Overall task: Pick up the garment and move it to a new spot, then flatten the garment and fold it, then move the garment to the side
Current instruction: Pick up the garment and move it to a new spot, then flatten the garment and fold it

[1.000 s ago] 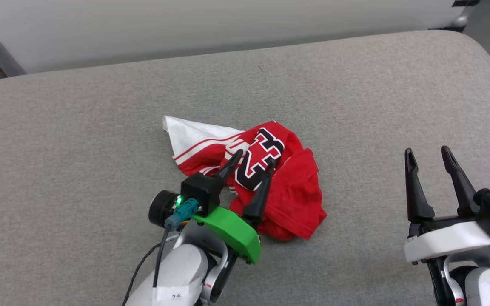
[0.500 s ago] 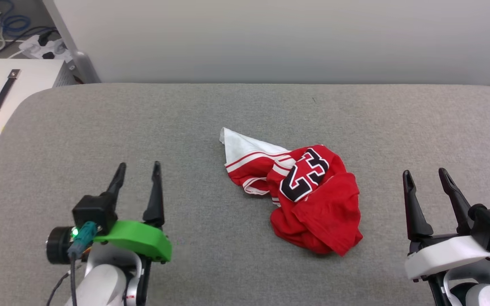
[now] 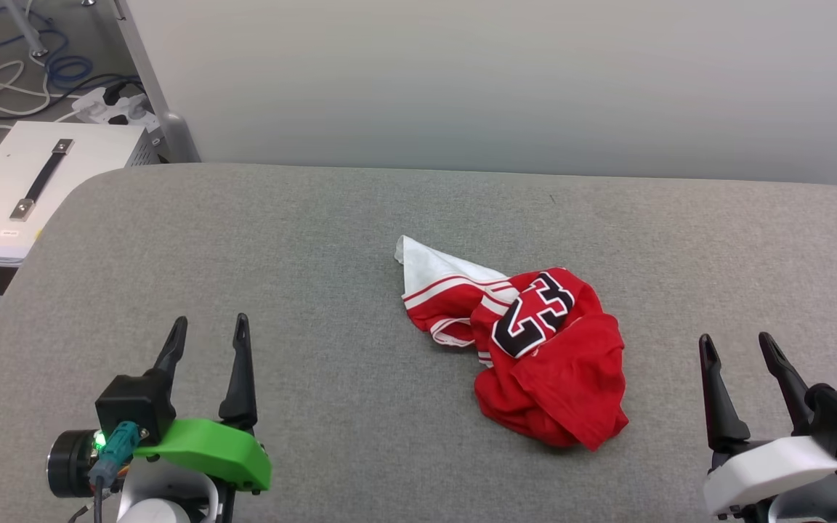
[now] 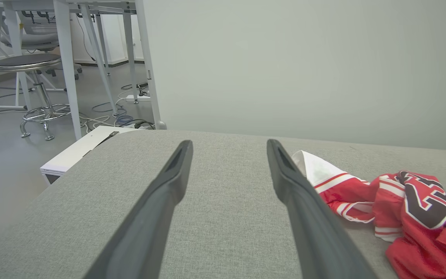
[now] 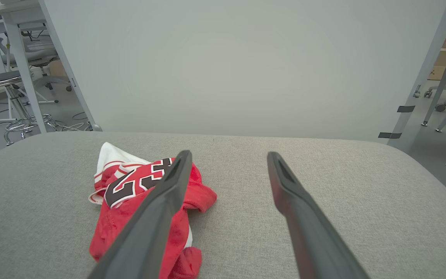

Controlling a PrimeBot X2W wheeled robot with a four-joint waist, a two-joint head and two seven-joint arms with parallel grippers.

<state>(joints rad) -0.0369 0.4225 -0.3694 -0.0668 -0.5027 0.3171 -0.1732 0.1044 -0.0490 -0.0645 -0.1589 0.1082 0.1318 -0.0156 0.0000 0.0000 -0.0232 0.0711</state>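
Note:
The red jersey lies crumpled in a heap near the middle of the grey padded table, a white sleeve poking out at its far left and the black number 23 facing up. It also appears at the right of the left wrist view as the jersey and at the left of the right wrist view as the jersey. My left gripper hovers open at the lower left, well apart from the cloth. My right gripper is open at the lower right, also clear of it.
A white box with a black handle stands on the floor past the table's left edge, with cables behind it. A pale wall panel runs along the table's far edge. A stool and table legs stand further left.
My left gripper has let go of the jersey and drawn back to the lower left, open. The head camera has swung left and tilted up, shifting the whole picture. The jersey stays in its heap.

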